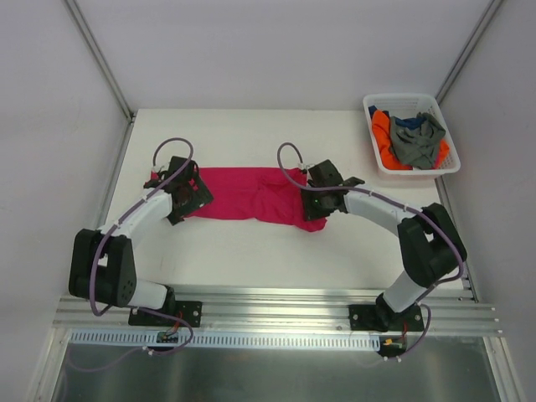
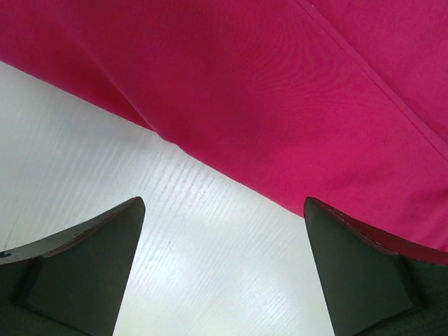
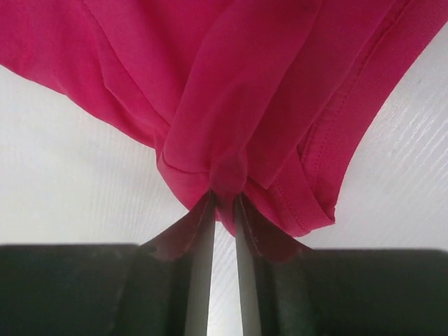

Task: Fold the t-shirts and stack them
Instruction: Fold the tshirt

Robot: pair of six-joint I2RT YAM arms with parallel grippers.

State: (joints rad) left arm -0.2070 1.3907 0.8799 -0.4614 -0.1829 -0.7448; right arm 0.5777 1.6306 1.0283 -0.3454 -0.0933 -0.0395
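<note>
White table (image 1: 251, 260): your pink t-shirt (image 1: 247, 193) lies left-to-right; right gripper (image 3: 224, 199) pinches its right end, left gripper (image 2: 224, 203) gapes wide at its left.

lab cell (white panels (image 1: 50, 126), aluminium rail (image 1: 276, 314))

pink t-shirt (image 1: 247, 194): soft matt cloth | table (image 1: 251, 251): white, finely ridged | basket (image 1: 400, 97): white plastic

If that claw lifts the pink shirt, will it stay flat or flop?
Probably flop: the pink shirt bunches into soft folds where the right gripper pinches it. It looks thin, so likely light; the unheld end would probably drag.
</note>
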